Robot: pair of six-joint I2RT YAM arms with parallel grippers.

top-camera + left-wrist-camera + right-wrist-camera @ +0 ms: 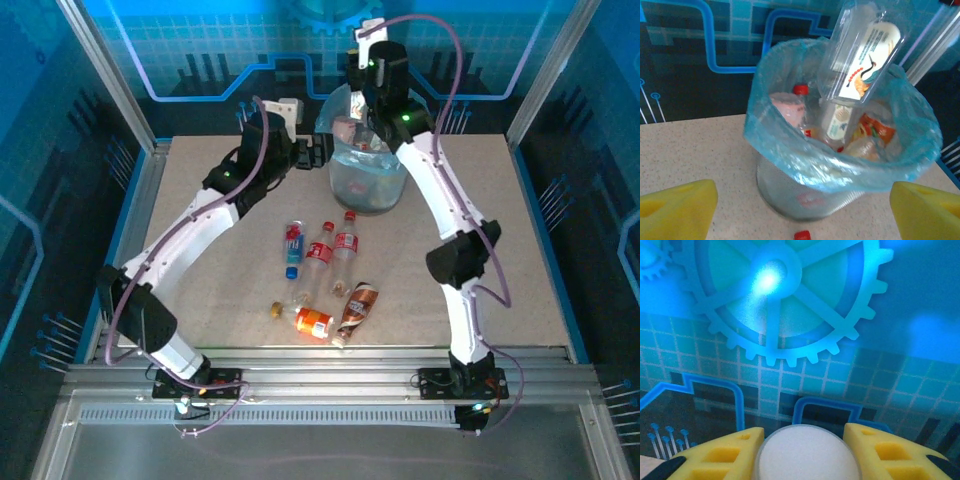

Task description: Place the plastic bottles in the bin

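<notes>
Plastic bottle (860,55) pinched in the right jaws, tilted over the bin (785,195) at the far side of the desk (480,250), left jaws spread empty nearby; best lowered inside the blue bag (765,125) rim before release, to avoid bounce-out.

- Left end effector (802,200): both yellow fingers (677,210) cut off by the lower edge.
- Red cap (801,235) on the counter (700,150): lower part cropped.
- Raised bottle (860,55) above the bin (780,192): upper end out of frame, label print blurred.
- Bottles in the bin (840,125): partly hidden by the bag rim (790,150), count unclear.
- Right end effector (805,437): fingers cropped below. The white round object (807,455) between them is cut off and cannot be identified.
- Small brown item (275,310): too small to tell.
</notes>
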